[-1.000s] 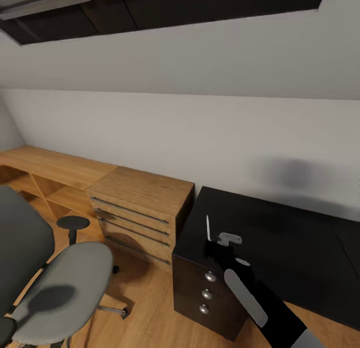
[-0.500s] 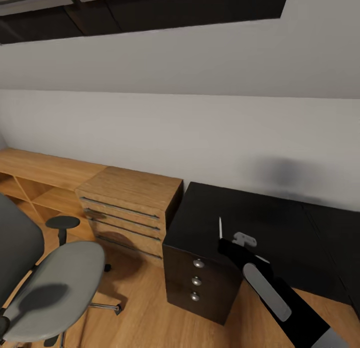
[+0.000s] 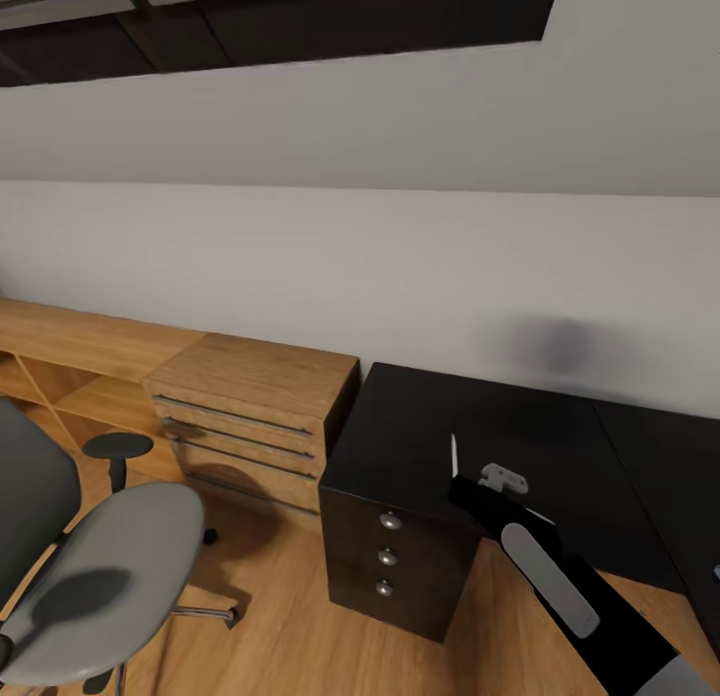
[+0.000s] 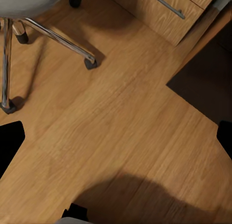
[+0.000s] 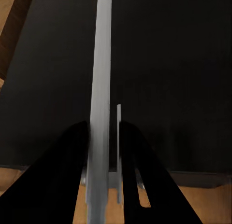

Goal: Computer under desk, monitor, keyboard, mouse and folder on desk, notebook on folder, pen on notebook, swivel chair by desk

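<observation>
Right wrist view – right pincer [image 5: 105, 126] clamps thin grey slab [image 5: 102, 64], left pincer [image 4: 117, 138] spread

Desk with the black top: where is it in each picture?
Head view: the desk lower right, against the wall.
Left wrist view: its dark corner beside the light-wood cabinet.
Right wrist view: its black top, seen close.
Shared landmark: the wood floor.

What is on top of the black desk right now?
The visible part of the desk top is bare. The right gripper, shut on a thin grey flat object held edge-on, hangs above it. The arm covers a strip of desktop.
</observation>
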Motion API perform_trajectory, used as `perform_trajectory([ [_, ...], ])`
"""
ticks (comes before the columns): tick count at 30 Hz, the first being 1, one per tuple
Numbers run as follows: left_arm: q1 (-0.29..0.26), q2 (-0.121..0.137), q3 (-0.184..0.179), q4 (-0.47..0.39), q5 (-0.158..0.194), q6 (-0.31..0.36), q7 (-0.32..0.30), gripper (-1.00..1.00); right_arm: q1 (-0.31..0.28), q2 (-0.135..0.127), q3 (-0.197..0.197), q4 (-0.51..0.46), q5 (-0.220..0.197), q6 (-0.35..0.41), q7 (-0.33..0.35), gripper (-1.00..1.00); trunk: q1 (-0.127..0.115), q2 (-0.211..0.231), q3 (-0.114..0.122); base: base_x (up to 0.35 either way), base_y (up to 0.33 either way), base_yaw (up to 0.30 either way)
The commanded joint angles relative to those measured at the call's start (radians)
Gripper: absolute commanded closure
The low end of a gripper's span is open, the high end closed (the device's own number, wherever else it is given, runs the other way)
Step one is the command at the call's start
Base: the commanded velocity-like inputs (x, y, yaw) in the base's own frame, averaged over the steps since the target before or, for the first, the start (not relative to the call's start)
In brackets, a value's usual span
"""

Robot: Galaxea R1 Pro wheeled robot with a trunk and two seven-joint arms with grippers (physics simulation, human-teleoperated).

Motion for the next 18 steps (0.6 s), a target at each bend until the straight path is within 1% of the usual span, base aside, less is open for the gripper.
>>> perform_trajectory([
  [1,0.000,0.001,-0.003,0.000,0.009,-0.007,0.003,-1.00,-0.001,-0.007,0.002,-0.001,-0.006,0.001,-0.007,1.00,0.000,-0.001,-0.001,-0.001,0.000,-0.217],
  [4,0.000,0.001,-0.003,0.005,0.010,-0.008,0.003,-1.00,-0.001,-0.016,-0.005,-0.001,-0.007,0.003,-0.007,1.00,0.000,-0.001,0.001,0.000,0.000,-0.233],
  [5,0.000,0.001,-0.003,0.007,0.010,-0.008,0.003,-1.00,-0.001,-0.018,-0.019,0.000,-0.007,0.006,-0.008,1.00,0.000,-0.001,0.001,0.000,0.000,-0.248],
  [7,0.000,0.001,-0.003,0.009,0.010,-0.008,0.003,-1.00,-0.001,-0.022,-0.062,0.002,-0.007,0.017,-0.009,1.00,0.000,-0.001,0.001,0.000,0.000,-0.257],
  [8,0.000,0.001,-0.003,0.009,0.010,-0.008,0.003,-1.00,-0.001,-0.024,-0.088,0.005,-0.007,0.034,-0.009,1.00,0.000,-0.001,0.001,0.000,0.000,-0.264],
  [9,0.000,0.001,-0.003,0.010,0.009,-0.008,0.003,-1.00,-0.001,-0.024,-0.101,0.007,-0.007,0.046,-0.010,1.00,0.000,-0.001,0.001,0.000,0.000,-0.266],
  [10,0.000,0.001,-0.003,0.010,0.009,-0.008,0.003,-1.00,-0.001,-0.025,-0.131,0.012,-0.007,0.072,-0.014,1.00,0.000,-0.001,0.001,0.000,0.000,-0.268],
  [12,0.000,0.001,-0.003,0.010,0.009,-0.008,0.003,-1.00,-0.001,-0.025,-0.205,0.023,-0.007,0.129,-0.025,1.00,0.000,-0.001,0.001,0.000,0.000,-0.271],
  [13,0.000,0.001,-0.003,0.011,0.009,-0.008,0.003,-1.00,-0.001,-0.025,-0.224,0.025,-0.006,0.143,-0.028,1.00,0.000,-0.001,0.001,0.000,0.000,-0.272],
  [14,0.000,0.001,-0.003,0.011,0.009,-0.008,0.003,-1.00,-0.001,-0.025,-0.259,0.030,-0.006,0.168,-0.032,1.00,0.000,-0.001,0.001,0.000,0.000,-0.272],
  [15,0.000,0.001,-0.003,0.011,0.009,-0.008,0.003,-1.00,-0.001,-0.025,-0.275,0.032,-0.006,0.179,-0.034,1.00,0.000,-0.001,0.001,0.000,0.000,-0.273],
  [16,0.000,0.001,-0.003,0.011,0.010,-0.008,0.003,-1.00,-0.001,-0.026,-0.301,0.034,-0.005,0.198,-0.036,1.00,0.000,-0.001,0.001,0.000,0.000,-0.273],
  [17,0.000,0.001,-0.003,0.011,0.010,-0.008,0.003,-1.00,-0.001,-0.026,-0.312,0.035,-0.004,0.206,-0.037,1.00,0.000,-0.001,0.001,0.000,0.000,-0.273],
  [18,0.000,0.001,-0.003,0.012,0.009,-0.008,0.003,-1.00,-0.001,-0.028,-0.334,0.037,-0.004,0.217,-0.039,1.00,0.000,-0.001,0.001,0.000,0.000,-0.273],
])
